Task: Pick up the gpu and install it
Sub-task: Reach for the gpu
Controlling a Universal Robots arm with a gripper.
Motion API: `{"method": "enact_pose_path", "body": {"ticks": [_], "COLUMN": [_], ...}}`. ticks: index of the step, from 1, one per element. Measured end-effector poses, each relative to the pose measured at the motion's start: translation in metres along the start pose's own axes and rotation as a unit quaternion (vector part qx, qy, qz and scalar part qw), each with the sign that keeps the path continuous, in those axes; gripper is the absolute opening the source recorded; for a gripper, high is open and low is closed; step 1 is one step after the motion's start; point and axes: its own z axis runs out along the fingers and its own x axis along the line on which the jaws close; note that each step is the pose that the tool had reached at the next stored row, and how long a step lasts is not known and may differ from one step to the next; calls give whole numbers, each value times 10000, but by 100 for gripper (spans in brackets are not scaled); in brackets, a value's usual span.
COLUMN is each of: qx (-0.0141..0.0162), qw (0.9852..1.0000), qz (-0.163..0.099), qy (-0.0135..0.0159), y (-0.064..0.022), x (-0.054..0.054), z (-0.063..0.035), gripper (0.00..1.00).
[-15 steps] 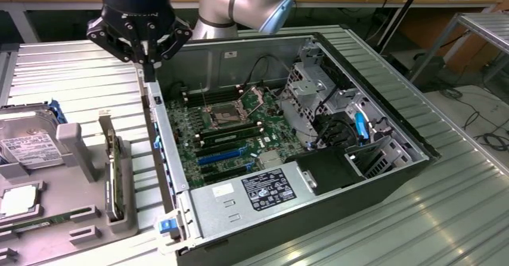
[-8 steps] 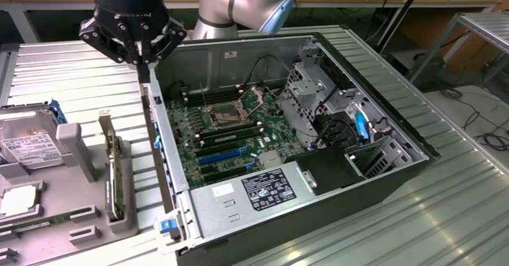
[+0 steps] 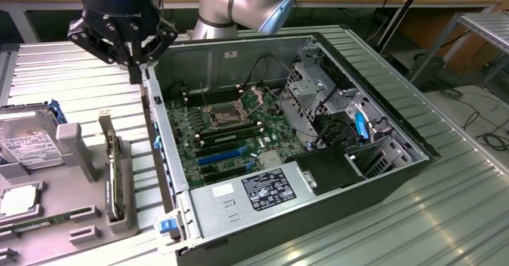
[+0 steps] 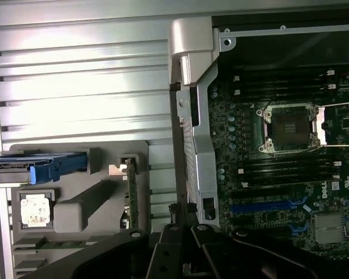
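The gpu [image 3: 112, 172] stands on its long edge in a slot of the grey holder [image 3: 75, 152] at the exterior view's left, beside the open computer case [image 3: 334, 57]. In the wrist view the gpu [image 4: 130, 195] shows edge-on as a thin green strip in the same holder [image 4: 81, 203]. My gripper [image 3: 136, 70] hangs above the case's left wall near its far corner, well beyond the gpu, shut with nothing between its fingers. In the wrist view the gripper [image 4: 184, 232] sits over the case wall [image 4: 198, 157]. Blue expansion slots [image 3: 221, 155] lie free on the motherboard.
A silver hard drive [image 3: 28, 144] in a blue-tabbed caddy, a processor chip [image 3: 20, 201] and a memory stick [image 3: 44, 223] also rest in the holder. The case holds a bare processor socket [image 3: 226, 112], a drive cage [image 3: 306, 96] and cables. Ribbed metal table [image 3: 445, 206] surrounds it.
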Motion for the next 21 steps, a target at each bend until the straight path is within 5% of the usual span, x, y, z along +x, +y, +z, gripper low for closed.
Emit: {"method": "enact_pose_path", "body": {"ticks": [21], "qx": [0], "qw": [10000], "qz": [0], "qy": [0], "y": [-30], "x": [395], "z": [-9], "gripper": [11]}}
